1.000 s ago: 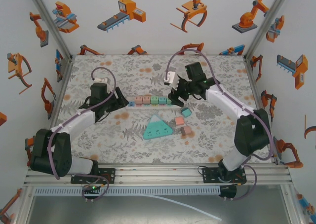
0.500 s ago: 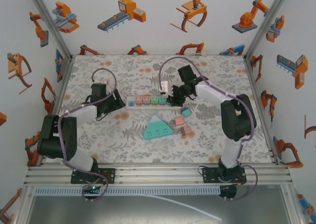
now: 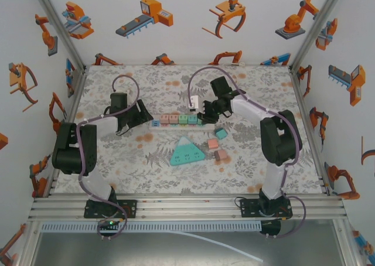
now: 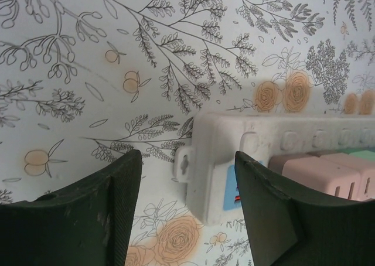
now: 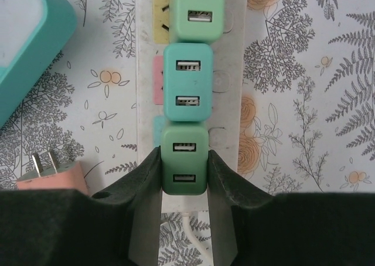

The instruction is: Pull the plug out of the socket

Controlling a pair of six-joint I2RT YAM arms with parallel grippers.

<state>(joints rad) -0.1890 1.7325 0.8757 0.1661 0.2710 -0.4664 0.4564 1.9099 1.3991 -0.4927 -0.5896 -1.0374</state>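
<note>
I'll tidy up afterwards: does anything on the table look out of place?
Yes. Three plugs lie loose on the table near the power strip rather than plugged in: a teal plug, a pink plug and a brown plug. The pink one lies on its side, prongs bare.

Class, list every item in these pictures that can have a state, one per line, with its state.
White plastic power strip: lying flat, plugs in it.
Right gripper: shut on green USB plug.
Green USB plug: seated in the strip, gripped.
Teal two-port USB plug: plugged in.
Left gripper: open, astride the strip's end.
Salmon pronged plug: unplugged, lying loose.
</note>
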